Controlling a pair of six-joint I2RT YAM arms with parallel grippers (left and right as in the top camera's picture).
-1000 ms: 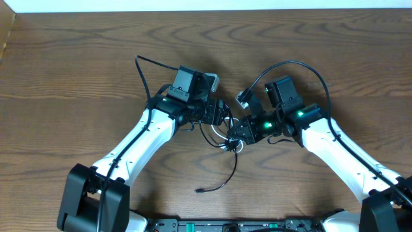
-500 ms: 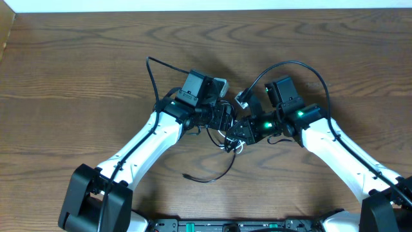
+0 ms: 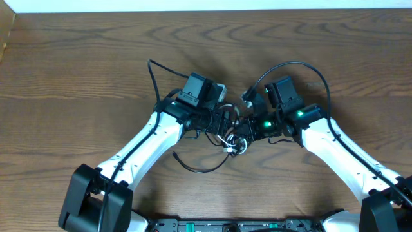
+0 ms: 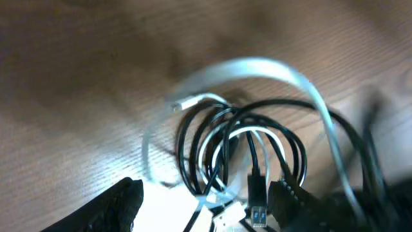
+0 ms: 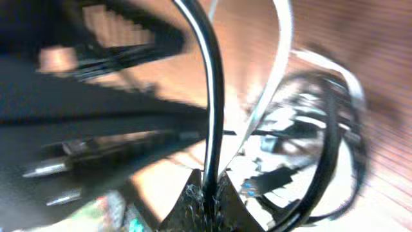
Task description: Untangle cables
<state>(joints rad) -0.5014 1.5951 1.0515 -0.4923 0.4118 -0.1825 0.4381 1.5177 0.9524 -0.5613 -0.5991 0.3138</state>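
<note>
- Overhead, the 2 arms meet at the middle of the wooden table, where the cables sit bunched in a small knot between the left gripper and the right gripper. A black strand swings out of the knot in a wide loop toward the table's near edge.
- The left wrist view shows best what the knot is made of. Several black loops are coiled over one another, a white cable arches above them, and a plug with a blue tip sits at the bottom of the coil.
- In that view the left gripper's fingers stand wide apart. The coil lies between them and just ahead of them, and they pinch nothing.
- Only the right wrist view shows a grip. The right gripper's fingertips are pressed together on a black cable that rises straight up from them, with the white cable just beside it.
- The rest of the coil appears blurred to the right of those fingertips.
</note>
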